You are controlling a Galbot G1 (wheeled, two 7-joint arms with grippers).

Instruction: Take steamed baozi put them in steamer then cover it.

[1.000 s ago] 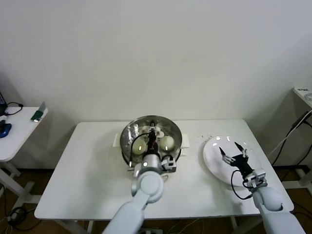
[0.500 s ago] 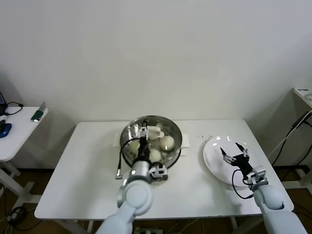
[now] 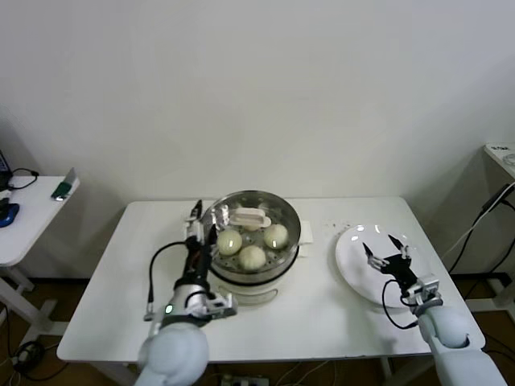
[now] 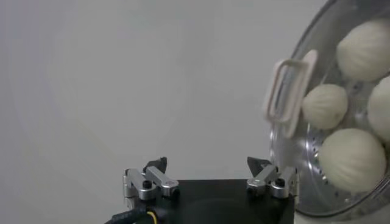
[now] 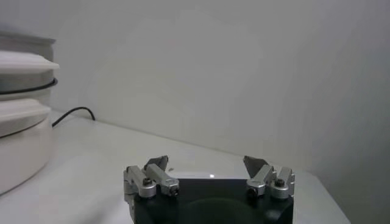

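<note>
I see my left pincer [image 3: 195, 227] spread wide and holding nothing, just beside the steamer [image 3: 291, 238] on the side toward the tabletop's [image 3: 121, 273] left edge. The cover [image 3: 251, 215] sits on the steamer, near the back edge, with the steamed baozi [image 3: 252, 256] under it. My right pincer [image 3: 385, 247], also spread, hovers over the white plate [image 3: 348, 259] near the right edge.

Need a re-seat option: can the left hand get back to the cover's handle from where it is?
Probably yes. The left hand is open beside the steamer, and the cover's handle sits exposed on top with nothing between them.
</note>
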